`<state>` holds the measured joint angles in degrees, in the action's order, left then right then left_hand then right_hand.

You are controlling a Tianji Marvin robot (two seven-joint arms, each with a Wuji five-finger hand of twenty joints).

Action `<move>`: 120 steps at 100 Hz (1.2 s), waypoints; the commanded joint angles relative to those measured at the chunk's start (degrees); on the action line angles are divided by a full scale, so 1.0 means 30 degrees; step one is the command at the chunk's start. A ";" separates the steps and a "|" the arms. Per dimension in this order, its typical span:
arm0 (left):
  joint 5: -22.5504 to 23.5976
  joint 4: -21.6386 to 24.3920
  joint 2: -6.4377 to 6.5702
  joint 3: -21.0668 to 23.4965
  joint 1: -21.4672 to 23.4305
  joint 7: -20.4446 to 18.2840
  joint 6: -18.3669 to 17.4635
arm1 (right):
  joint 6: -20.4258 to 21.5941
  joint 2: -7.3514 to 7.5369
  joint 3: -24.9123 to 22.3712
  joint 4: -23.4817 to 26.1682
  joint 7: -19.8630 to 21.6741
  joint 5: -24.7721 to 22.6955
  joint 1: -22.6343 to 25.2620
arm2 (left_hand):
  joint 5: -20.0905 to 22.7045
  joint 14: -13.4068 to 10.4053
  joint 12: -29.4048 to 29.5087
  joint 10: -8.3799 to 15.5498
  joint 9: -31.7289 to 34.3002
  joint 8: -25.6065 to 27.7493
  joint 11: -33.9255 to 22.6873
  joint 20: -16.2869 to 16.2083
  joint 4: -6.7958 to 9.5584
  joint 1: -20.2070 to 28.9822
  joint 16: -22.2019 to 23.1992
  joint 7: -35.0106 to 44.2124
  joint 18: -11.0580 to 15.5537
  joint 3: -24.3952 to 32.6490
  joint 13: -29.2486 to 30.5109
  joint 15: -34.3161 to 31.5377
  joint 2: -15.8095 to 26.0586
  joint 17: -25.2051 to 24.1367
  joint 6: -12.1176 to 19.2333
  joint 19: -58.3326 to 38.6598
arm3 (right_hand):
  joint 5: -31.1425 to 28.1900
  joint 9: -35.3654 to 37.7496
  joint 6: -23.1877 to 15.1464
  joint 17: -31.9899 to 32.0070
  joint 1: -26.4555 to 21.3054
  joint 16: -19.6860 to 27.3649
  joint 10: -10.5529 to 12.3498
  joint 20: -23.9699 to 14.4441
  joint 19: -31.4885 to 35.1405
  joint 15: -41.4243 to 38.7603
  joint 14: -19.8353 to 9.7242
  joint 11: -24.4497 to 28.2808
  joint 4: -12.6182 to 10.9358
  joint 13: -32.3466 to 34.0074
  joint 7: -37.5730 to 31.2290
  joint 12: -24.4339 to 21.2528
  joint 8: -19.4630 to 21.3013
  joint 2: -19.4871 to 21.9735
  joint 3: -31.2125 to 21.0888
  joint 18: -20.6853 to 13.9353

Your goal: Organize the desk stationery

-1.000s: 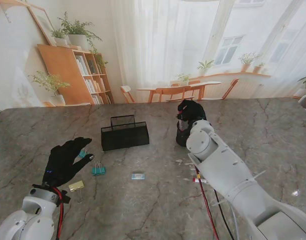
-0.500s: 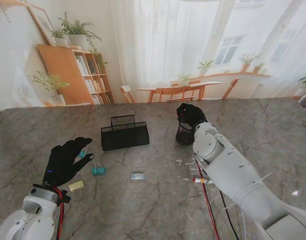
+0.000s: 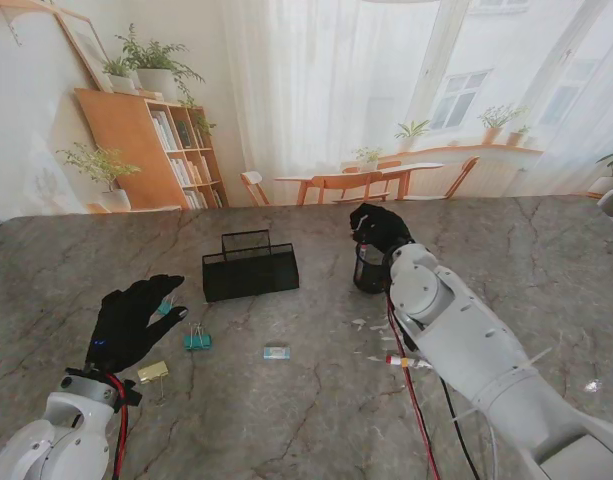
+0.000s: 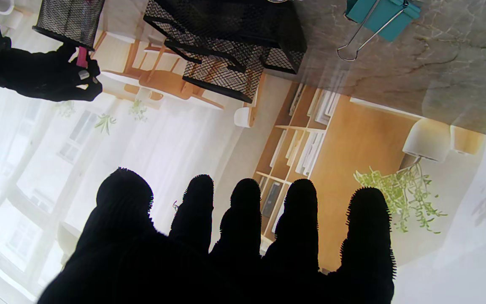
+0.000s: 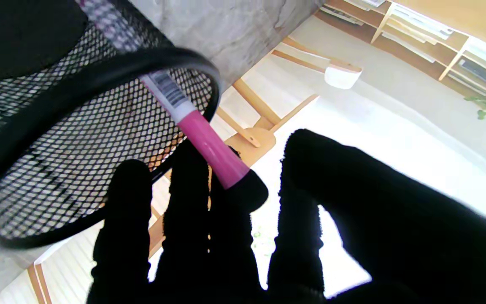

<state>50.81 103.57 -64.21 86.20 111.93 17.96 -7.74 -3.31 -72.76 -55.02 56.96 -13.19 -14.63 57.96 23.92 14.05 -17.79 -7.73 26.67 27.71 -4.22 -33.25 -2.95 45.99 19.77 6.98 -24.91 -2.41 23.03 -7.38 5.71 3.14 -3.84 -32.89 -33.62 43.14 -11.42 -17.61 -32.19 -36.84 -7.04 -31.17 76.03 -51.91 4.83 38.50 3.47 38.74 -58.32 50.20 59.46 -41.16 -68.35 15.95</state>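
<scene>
Grey marble desk (image 3: pixel 286 420) under us, sunny-room backdrop behind it, and we're mid-drop with a pink marker (image 5: pixel 211 145). Our right hand (image 3: pixel 378 228) sits over the round mesh pen cup (image 3: pixel 370 270), which stands toward the far edge, a bit right of centre. From the right wrist view the marker's far end is already inside the cup rim, and the pink end rests loose against our opening fingers, with the thumb standing a little apart.

What could go wrong: the marker leans against the rim instead of hanging straight. If we open further while it's tilted like that it should still slide in, but if the hand drags sideways first, it could lever the light cup over or flick the marker out onto the desk. Our forearm is also close beside the cup, so pulling back carelessly could bump it.

Our left hand (image 3: pixel 131 322) hovers flat near the near-left corner, fingers spread, holding nothing. Just beside it are a teal binder clip (image 3: pixel 197 340), a yellowish clip (image 3: pixel 153 371), and a small eraser-like block (image 3: pixel 276 352) toward the middle. The black mesh tray (image 3: pixel 249 270) waits farther from us. Those clips are small and flat, so they'll probably be fiddly for gloved fingers.
</scene>
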 commanded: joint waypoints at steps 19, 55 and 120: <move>-0.0040 0.0027 -0.0045 -0.0051 0.0140 0.0077 -0.0003 | 0.0966 0.0442 -0.0268 0.0683 0.1047 -0.0194 0.0199 | 0.0153 -0.0094 -0.0022 -0.0026 -0.0003 0.0190 0.0089 -0.0590 -0.0038 0.0622 0.0141 0.0020 -0.0051 -0.0134 0.0105 -0.0204 0.1634 -0.0064 0.0187 -0.0249 | 0.2353 -0.3063 0.1048 0.2985 0.1364 -0.0414 0.0030 -0.1218 -0.2856 0.2008 -0.0078 -0.3766 -0.4543 -0.2930 0.6373 -0.2066 -0.1998 0.4724 0.4737 -0.0061; -0.0051 0.0057 -0.0046 -0.0030 0.0165 0.0066 -0.0037 | 0.1613 0.0749 -0.0944 0.2404 0.1580 -0.0109 0.0679 | 0.0137 -0.0093 -0.0005 0.0014 -0.0222 0.0194 0.0146 -0.0578 -0.0034 0.0563 0.0151 0.0018 -0.0065 -0.0149 0.0107 -0.0205 0.1619 -0.0069 0.0208 -0.0253 | 0.2645 -0.3247 0.1392 0.3062 0.2320 0.0716 -0.0128 -0.1336 -0.3564 0.4781 0.0093 -0.7064 -0.1757 -0.3122 1.0717 -0.3668 -0.3311 0.7155 1.0767 0.0213; -0.0149 0.0086 -0.0076 -0.0002 0.0215 0.0201 -0.0235 | 0.8019 0.3778 -0.6411 0.9857 0.7064 -0.6207 0.5787 | 0.0149 -0.0079 0.0008 -0.0009 -0.0241 0.0205 0.0113 -0.0580 -0.0013 0.0365 0.0159 0.0025 -0.0059 -0.0132 0.0102 -0.0206 0.1574 -0.0054 0.0212 -0.0255 | 0.5616 -0.6434 0.3231 0.6773 0.4186 0.5227 0.0312 0.3300 -1.0256 1.4831 0.0002 -1.0869 -0.0633 -0.6204 1.5505 -0.7558 -0.6788 0.8485 1.2424 -0.1691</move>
<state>50.68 103.68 -64.24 86.32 112.20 18.40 -8.15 20.54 -62.98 -73.45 85.52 7.36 -32.71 73.20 23.93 14.05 -17.79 -7.73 26.67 27.71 -4.23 -33.25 -2.95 46.00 19.77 6.98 -24.91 -2.41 23.03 -7.38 5.73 3.14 -3.84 -32.93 -19.20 25.76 -3.04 1.17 -21.42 -22.26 -6.26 -22.22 46.78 -8.93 5.49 7.59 -0.49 21.56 -12.45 28.44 40.44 -17.57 -32.74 13.21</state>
